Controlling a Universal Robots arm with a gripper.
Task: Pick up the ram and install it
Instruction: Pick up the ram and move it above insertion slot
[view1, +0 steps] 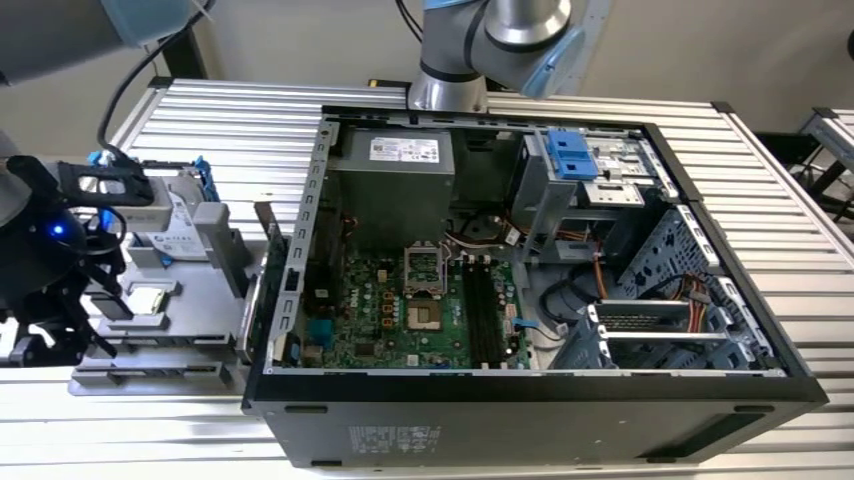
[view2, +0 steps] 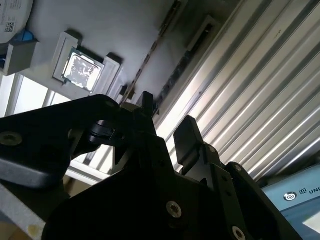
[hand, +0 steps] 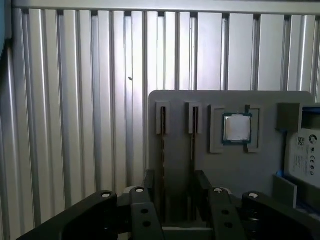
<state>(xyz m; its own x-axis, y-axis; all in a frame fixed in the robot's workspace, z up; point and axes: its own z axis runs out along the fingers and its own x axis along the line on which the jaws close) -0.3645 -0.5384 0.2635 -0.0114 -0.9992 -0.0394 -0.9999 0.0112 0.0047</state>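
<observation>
The gripper (hand: 175, 177) is closest in both wrist views. Its two black fingers (hand: 150, 187) stand apart with a clear gap, and nothing is between them, so it is wide and empty. It hangs over a grey holder (hand: 175, 105) that lies on the ribbed metal counter (hand: 75, 100).

The ram (hand: 163, 132) is in this holder, not yet lifted. It stands on its thin edge in a narrow slot. Beside it, a second slot seems to hold a similar dark stick (hand: 192, 132). In the first wrist view both slots fall inside the gap of the fingers, and I cannot tell which stick is aimed at.

The long axis of the ram runs straight away from the gripper, parallel to the ribs of the counter. The fingers sit on the two sides of this line, so I judge that they face the flat sides of the stick. In the second wrist view the ram (view2: 150, 55) appears as a thin slanted line just beyond the fingertips, apart from them.

A square silver chip (hand: 235, 127) lies in the holder near the slots, and a hard drive (hand: 302, 150) is farther along. In the exterior view the open computer case (view1: 694, 200) stands at the exterior view's right of the holder, and the black slots (view1: 487, 310) on its board look free.
</observation>
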